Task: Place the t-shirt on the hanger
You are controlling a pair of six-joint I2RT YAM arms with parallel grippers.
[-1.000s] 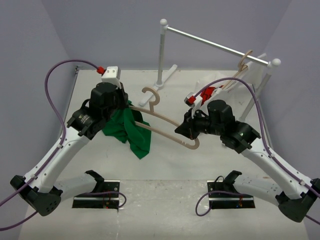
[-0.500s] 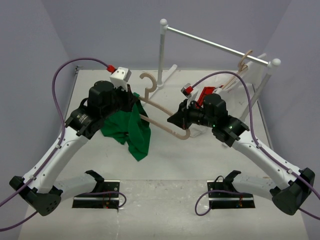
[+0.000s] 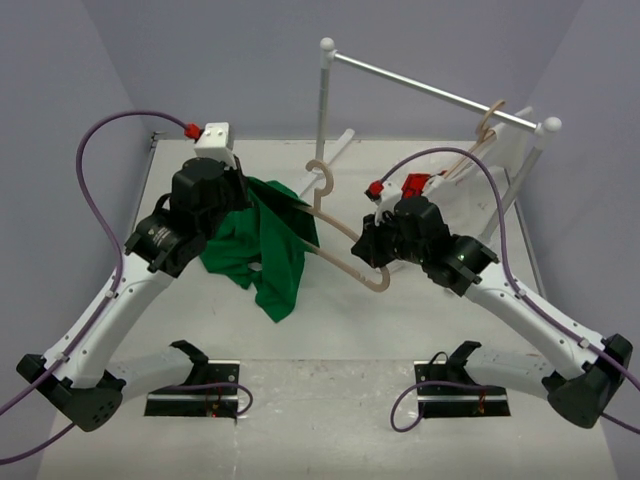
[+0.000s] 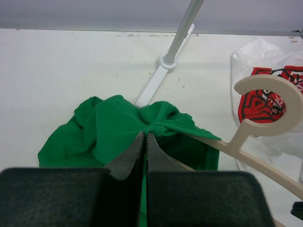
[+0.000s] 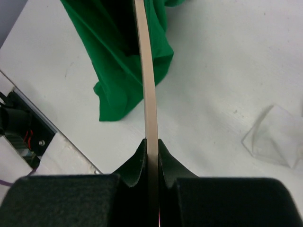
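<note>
As both arms hold their loads above the table (image 3: 330, 330), one relation is noted as governing the next move. The left gripper (image 4: 145, 138) is clenched on a bunched fold of the green t-shirt (image 3: 265, 250), the rest of which hangs and pools below it. The right gripper (image 5: 151, 144) is clamped across one slim bar of the hanger (image 5: 147, 85).

The hanger's long axis is seen to run straight away from the right gripper towards the shirt. Its far end is lost in the green cloth just beside the left gripper's pinch. The curved hook is turned up and away from the arms, towards the rail stand. Whether the end sits inside the neck opening or only under a fold cannot be told.

Judgement: progress depends on travel along that axis, either the hanger being pushed leftward or the cloth being drawn rightward over its shoulder.
</note>
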